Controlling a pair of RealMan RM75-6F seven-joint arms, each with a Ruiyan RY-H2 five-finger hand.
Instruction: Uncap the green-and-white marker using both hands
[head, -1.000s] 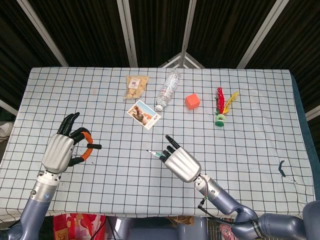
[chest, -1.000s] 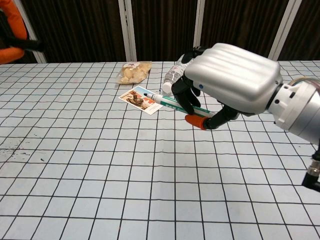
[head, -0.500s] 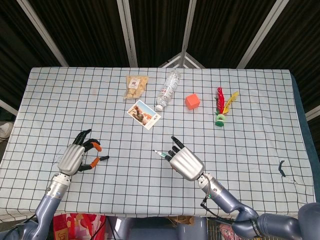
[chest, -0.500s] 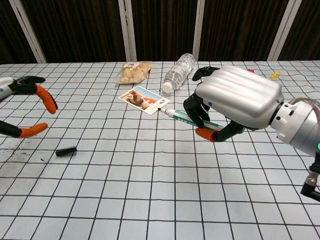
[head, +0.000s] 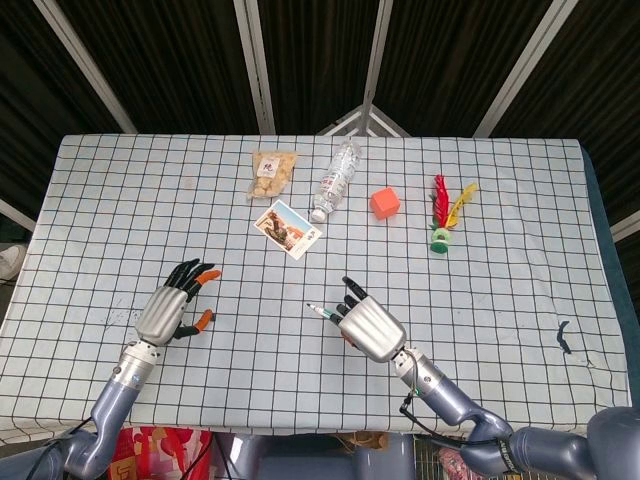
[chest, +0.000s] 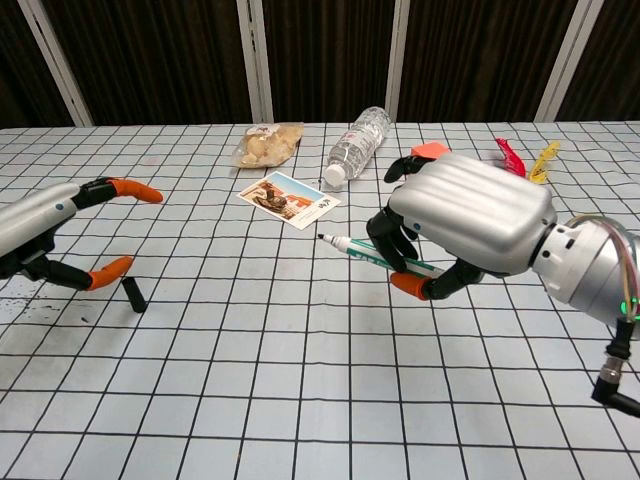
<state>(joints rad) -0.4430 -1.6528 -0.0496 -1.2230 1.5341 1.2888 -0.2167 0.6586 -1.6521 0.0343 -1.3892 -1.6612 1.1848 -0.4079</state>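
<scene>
Above the table, right hand (chest: 470, 225) grips marker (chest: 375, 254); cap (chest: 131, 294) off.

Left hand (head: 169, 314) low at the left, palm down, its orange-tipped fingers (chest: 128, 187) spread and holding nothing; right hand (head: 368, 328) raised at centre, fingers curled around the marker (chest: 372, 253)

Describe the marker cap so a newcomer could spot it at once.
Start at the near left part of the checked table, where the left hand hovers with its fingers apart. Just beside its lower orange fingertip lies the marker cap, on the cloth. It is a short black tube, the only dark loose thing there.
</scene>
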